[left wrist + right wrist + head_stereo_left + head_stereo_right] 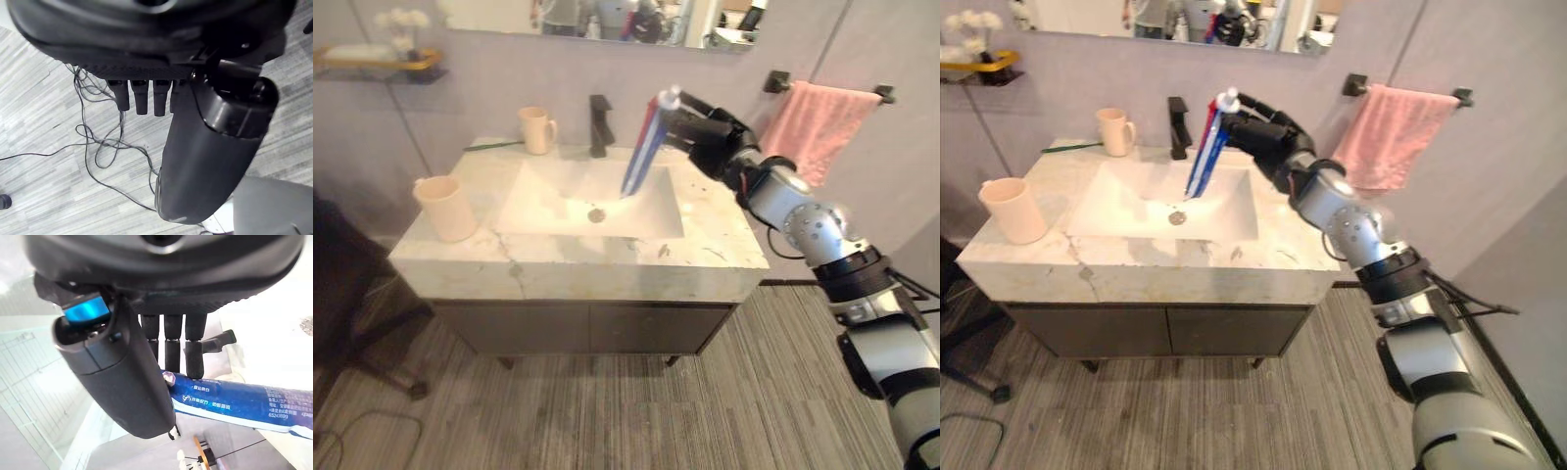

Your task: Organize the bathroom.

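I am holding the toothpaste tube (642,149) up in the air over the sink (558,211). My right hand (703,129) is curling its fingers (194,348) and thumb around the tube's cap end, so the long tube is hanging slanted, with its flat tail pointing down toward the drain (596,214). The far cup (537,129) is standing by the tap (599,125), off to my left, so I think the tube is going there. My left hand (195,147) is hanging low over the floor, fingers loose, holding nothing.

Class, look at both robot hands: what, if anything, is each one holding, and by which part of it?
The right robot hand grips a blue toothpaste tube near its capped upper end, above the sink. The left robot hand holds nothing.
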### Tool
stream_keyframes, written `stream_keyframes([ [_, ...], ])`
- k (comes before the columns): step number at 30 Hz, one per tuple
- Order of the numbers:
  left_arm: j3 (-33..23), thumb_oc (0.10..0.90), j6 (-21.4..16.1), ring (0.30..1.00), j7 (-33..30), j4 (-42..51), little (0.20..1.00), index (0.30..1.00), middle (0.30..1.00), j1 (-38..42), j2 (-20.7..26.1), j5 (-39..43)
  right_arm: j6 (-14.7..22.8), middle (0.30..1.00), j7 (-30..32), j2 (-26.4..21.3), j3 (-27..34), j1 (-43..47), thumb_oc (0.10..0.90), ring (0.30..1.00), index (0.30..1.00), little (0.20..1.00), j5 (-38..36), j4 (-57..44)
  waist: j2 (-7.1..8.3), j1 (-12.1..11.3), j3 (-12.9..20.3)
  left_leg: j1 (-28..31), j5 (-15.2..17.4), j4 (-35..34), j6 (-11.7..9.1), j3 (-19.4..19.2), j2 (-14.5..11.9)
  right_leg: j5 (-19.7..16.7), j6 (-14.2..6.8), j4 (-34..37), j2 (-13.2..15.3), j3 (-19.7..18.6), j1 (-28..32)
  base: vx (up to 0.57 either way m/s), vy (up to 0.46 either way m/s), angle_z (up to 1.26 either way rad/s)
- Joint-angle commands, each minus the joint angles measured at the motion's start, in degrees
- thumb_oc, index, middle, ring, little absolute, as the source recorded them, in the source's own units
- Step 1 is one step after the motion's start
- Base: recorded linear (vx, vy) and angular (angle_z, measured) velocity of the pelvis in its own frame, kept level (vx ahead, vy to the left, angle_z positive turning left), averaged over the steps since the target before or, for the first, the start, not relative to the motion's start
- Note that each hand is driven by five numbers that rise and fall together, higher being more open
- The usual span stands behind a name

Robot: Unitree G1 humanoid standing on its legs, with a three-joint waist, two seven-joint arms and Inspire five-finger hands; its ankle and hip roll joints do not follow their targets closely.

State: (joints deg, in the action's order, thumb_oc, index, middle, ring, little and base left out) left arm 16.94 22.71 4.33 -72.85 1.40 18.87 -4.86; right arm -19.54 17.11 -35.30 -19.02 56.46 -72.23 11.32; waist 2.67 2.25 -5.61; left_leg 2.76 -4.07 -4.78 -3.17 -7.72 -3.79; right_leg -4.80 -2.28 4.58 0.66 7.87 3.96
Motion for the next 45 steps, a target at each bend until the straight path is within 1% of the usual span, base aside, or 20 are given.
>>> stream_keyframes([
  [1, 1.1, 0.800, 1.7, 0.900, -2.1, -7.0, 0.900, 0.900, 0.900, 1.2, 3.1, 4.3, 5.8, 0.300, -2.6, -2.2, 5.3, 7.4, 0.400, 0.300, 0.300, 0.300, 0.9, -1.3, -0.05, -1.3, 3.9, -1.4, 2.6, 1.0, -0.3, 1.6, -0.4, 9.3, -3.8, -6.5, -0.2, 2.1, -0.9, -0.04, 0.009, -0.03],
  [4, 0.6, 0.800, 0.1, 0.900, -3.9, -7.0, 0.900, 0.900, 0.900, 0.0, 3.6, 3.9, 5.9, 0.300, -2.2, -2.4, 4.6, 8.4, 0.400, 0.300, 0.300, 0.300, 1.0, -1.1, -0.07, -1.6, 3.2, -2.5, 3.0, 3.3, -0.5, 0.8, -1.0, 10.1, -3.4, -8.5, 0.2, 2.7, -1.5, -0.03, 0.031, 0.00],
  [6, 0.0, 0.800, 0.6, 0.900, -4.0, -6.4, 0.900, 0.900, 0.900, -0.2, 4.0, 2.9, 5.7, 0.300, -1.1, -3.2, 4.3, 8.8, 0.400, 0.300, 0.300, 0.300, 1.3, -1.0, 0.17, -1.3, 2.3, -4.2, 3.9, 8.3, -0.6, -2.5, -1.7, 11.3, -2.8, -10.9, 0.5, 3.5, -1.7, 0.01, 0.061, 0.07],
  [8, 1.3, 0.800, 1.2, 0.900, -2.1, -5.0, 0.900, 0.900, 0.900, -0.3, 4.8, -2.0, 4.5, 0.300, 1.1, -6.0, 6.1, 8.2, 0.400, 0.300, 0.300, 0.300, 1.8, -1.8, 0.57, 0.0, 0.0, -9.0, 3.7, 15.6, -3.2, -6.5, -7.5, 13.5, -1.9, -15.8, 1.2, 5.8, -1.4, 0.09, 0.142, 0.57],
  [12, 2.0, 0.800, 0.3, 0.900, -1.2, -5.6, 0.900, 0.900, 0.900, -0.8, 4.7, -1.9, 2.2, 0.300, -3.4, -8.0, 8.1, 7.1, 0.400, 0.300, 0.300, 0.300, 3.7, 0.2, 0.12, 0.8, -1.4, -9.5, -0.4, 12.3, -3.9, -2.0, -11.1, 14.9, -0.9, -17.7, 1.6, 5.3, -1.8, 0.09, 0.261, 0.62],
  [14, 1.3, 0.800, 0.1, 0.900, -0.2, -6.4, 0.900, 0.900, 0.900, -0.5, 4.0, -2.9, 1.7, 0.300, -3.6, -8.5, 7.5, 7.5, 0.400, 0.300, 0.300, 0.300, 3.1, 0.5, -0.41, 1.2, -0.7, -8.1, -1.5, 9.7, -4.0, -2.0, -12.0, 14.8, -1.3, -16.7, 2.4, 5.0, -1.5, 0.16, 0.227, 0.04],
  [17, 2.2, 0.800, -0.1, 0.900, 2.0, -6.8, 0.900, 0.900, 0.900, -0.1, 3.1, -4.0, 2.9, 0.300, -4.4, -9.1, 7.0, 6.9, 0.400, 0.300, 0.300, 0.300, 2.7, 1.9, -1.33, 2.3, 0.0, -7.9, 0.2, 10.4, -4.7, -4.6, -9.7, 15.2, -3.6, -16.1, 5.1, 4.7, 0.0, 0.26, 0.356, 0.01],
  [18, 2.4, 0.800, 0.3, 0.900, 2.6, -6.4, 0.900, 0.900, 0.900, -0.1, 3.2, -3.8, 3.2, 0.300, -4.5, -9.0, 7.2, 6.6, 0.400, 0.300, 0.300, 0.300, 2.9, 2.1, -1.49, 2.5, 0.0, -8.1, 0.5, 10.9, -3.9, -6.2, -8.8, 14.4, -4.1, -15.9, 5.9, 4.6, 0.1, 0.19, 0.331, -0.02],
  [21, 3.8, 0.800, 1.4, 0.900, 2.1, -5.8, 0.900, 0.900, 0.900, 0.3, 3.0, -3.0, 4.2, 0.300, -2.1, -7.7, 7.1, 6.6, 0.400, 0.300, 0.300, 0.300, 3.5, 1.4, -1.37, 1.6, 0.2, -9.2, 3.3, 13.4, -2.1, -6.3, -4.5, 12.0, -6.0, -14.3, 9.1, 3.3, 0.2, 0.13, 0.337, -0.07],
  [24, 2.7, 0.800, 2.0, 0.900, -0.9, -5.6, 0.900, 0.900, 0.900, 0.2, 3.1, 3.1, 4.5, 0.300, -1.0, -6.5, 6.4, 6.9, 0.400, 0.300, 0.300, 0.300, 3.8, -0.2, -1.03, 1.2, 0.1, -8.2, 5.0, 13.3, -0.2, -7.7, -2.5, 9.2, -7.9, -12.1, 11.5, 2.6, -0.8, 0.07, 0.263, 0.02],
  [30, 1.2, 0.800, -0.2, 0.900, -2.8, -5.7, 0.900, 0.900, 0.900, -1.9, 4.0, 2.5, 4.6, 0.300, -0.1, -7.4, 7.8, 5.1, 0.400, 0.300, 0.300, 0.300, 3.0, -3.6, -0.65, 1.0, 0.6, -8.2, 8.0, 15.7, 1.8, -9.3, -1.2, 7.8, -8.3, -12.2, 13.3, 0.6, -1.4, 0.05, 0.134, -0.15],
  [32, 0.5, 0.800, -0.2, 0.900, -3.3, -5.6, 0.900, 0.900, 0.900, -1.8, 4.8, 2.5, 5.2, 0.300, -0.5, -8.3, 8.7, 3.8, 0.400, 0.300, 0.300, 0.300, 3.0, -4.0, -0.77, 0.9, 1.0, -7.4, 8.8, 15.1, 3.4, -8.9, -0.1, 5.5, -7.7, -15.9, 15.1, -0.4, -3.3, 0.06, 0.168, -0.06],
  [33, 0.3, 0.800, 0.2, 0.900, -3.2, -5.5, 0.900, 0.900, 0.900, -1.5, 5.6, 1.7, 5.5, 0.300, -1.1, -9.6, 9.2, 2.7, 0.400, 0.300, 0.300, 0.300, 3.3, -4.4, -1.64, 1.7, 0.4, -6.0, 9.7, 14.5, 4.5, -7.5, 0.4, 0.7, -6.5, -25.9, 15.9, -4.4, -8.2, 0.12, 0.130, -0.03],
  [34, 0.2, 0.800, 0.5, 0.900, -3.1, -5.4, 0.900, 0.900, 0.900, -1.5, 5.8, 1.6, 5.4, 0.300, -1.4, -9.9, 9.2, 2.5, 0.400, 0.300, 0.300, 0.300, 3.3, -4.2, -1.75, 1.9, 0.5, -5.1, 11.0, 14.4, 4.3, -6.5, 0.7, 0.9, -6.7, -27.3, 15.7, -5.8, -8.9, 0.10, 0.117, 0.04],
  [35, -0.3, 0.800, 1.7, 0.900, -4.0, -5.1, 0.900, 0.900, 0.900, -1.1, 6.6, 3.4, 5.0, 0.300, -2.4, -10.7, 9.5, 2.5, 0.400, 0.300, 0.300, 0.300, 4.0, -3.5, -2.20, 3.0, 0.2, -3.8, 10.7, 13.8, 5.0, -6.7, 0.8, -2.2, -5.9, -28.2, 14.1, -7.8, -12.8, 0.09, 0.037, 0.20],
  [36, -0.3, 0.800, 2.0, 0.900, -4.1, -5.0, 0.900, 0.900, 0.900, -1.0, 6.7, 3.8, 5.0, 0.300, -2.4, -10.7, 9.5, 2.5, 0.400, 0.300, 0.300, 0.300, 4.2, -3.4, -2.20, 3.2, 0.2, -3.5, 10.7, 13.6, 5.0, -6.5, 1.0, -2.3, -5.9, -27.5, 13.7, -7.9, -13.2, 0.09, -0.038, 0.44],
  [38, -0.2, 0.800, 3.0, 0.900, -5.4, -5.4, 0.900, 0.900, 0.900, 0.6, 7.1, 5.0, 5.7, 0.300, -3.3, -11.3, 9.2, 2.5, 0.400, 0.300, 0.300, 0.300, 6.4, -1.9, -0.82, 4.5, 0.4, -2.4, 11.5, 13.7, 4.7, -4.4, 3.2, -1.6, -7.4, -15.4, 8.7, -9.8, -14.2, 0.14, -0.121, 0.36],
  [39, -0.4, 0.800, 2.9, 0.900, -5.8, -5.3, 0.900, 0.900, 0.900, 0.9, 7.2, 4.8, 5.8, 0.300, -3.3, -11.8, 9.1, 2.6, 0.400, 0.300, 0.300, 0.300, 6.8, -1.9, -0.32, 5.0, 0.5, -2.5, 11.8, 14.1, 4.7, -4.1, 3.7, -2.7, -7.8, -13.6, 7.9, -10.7, -15.2, 0.09, -0.108, 0.05],
  [41, -0.4, 0.800, 3.9, 0.900, -5.8, -4.2, 0.900, 0.900, 0.900, 2.8, 7.6, 1.9, 4.7, 0.300, -3.9, -15.4, 10.6, 4.2, 0.400, 0.300, 0.300, 0.300, 6.4, 0.1, 0.66, 6.7, 0.8, -3.3, 13.5, 16.8, 5.3, -2.5, 3.8, 0.4, -8.3, -14.5, 6.3, -13.3, -14.9, 0.08, -0.118, 0.62],
  [45, 1.1, 0.800, 3.4, 0.900, -3.1, -4.8, 0.900, 0.900, 0.900, 5.0, 8.1, 1.4, 6.0, 0.300, -10.8, -19.0, 10.2, 7.7, 0.400, 0.300, 0.300, 0.300, 5.5, 9.1, 1.66, 6.2, 2.4, -4.5, 12.1, 17.0, 4.1, -1.5, 2.1, 3.5, -8.5, -14.4, 6.1, -10.2, -11.0, 0.06, -0.189, 1.14],
])
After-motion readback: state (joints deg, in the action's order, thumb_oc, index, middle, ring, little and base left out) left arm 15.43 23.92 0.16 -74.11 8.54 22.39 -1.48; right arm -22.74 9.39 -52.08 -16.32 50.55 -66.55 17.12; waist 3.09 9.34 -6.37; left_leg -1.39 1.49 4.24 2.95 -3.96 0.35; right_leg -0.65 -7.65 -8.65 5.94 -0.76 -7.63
